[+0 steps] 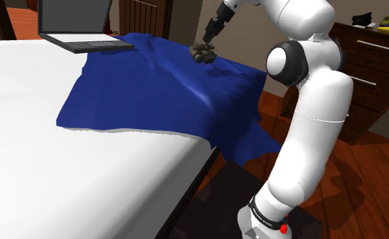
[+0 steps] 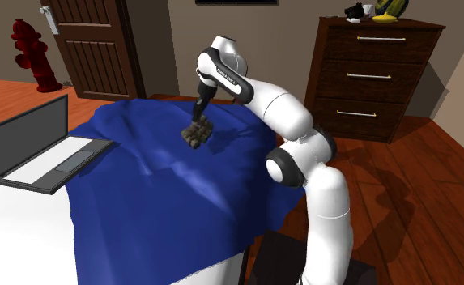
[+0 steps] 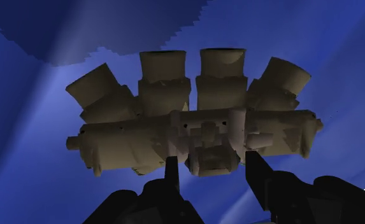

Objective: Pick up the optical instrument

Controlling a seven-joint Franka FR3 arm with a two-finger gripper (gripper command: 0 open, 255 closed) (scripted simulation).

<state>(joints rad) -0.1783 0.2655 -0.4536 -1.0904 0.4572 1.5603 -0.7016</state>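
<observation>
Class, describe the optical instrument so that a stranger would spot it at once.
Find the white surface with a blue cloth draped over its corner. Over the cloth, apart from the laptop, is the optical instrument: a lumpy olive-brown cluster of four stubby tubes, unlike the flat laptop.

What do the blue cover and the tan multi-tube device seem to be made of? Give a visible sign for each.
Blue cover: soft cloth, mostly matt with a faint sheen; it wrinkles and hangs in folds. Tan device: hard, dull-finished, perhaps painted metal or plastic; rigid tubes, blocky edges, no gloss.
</observation>
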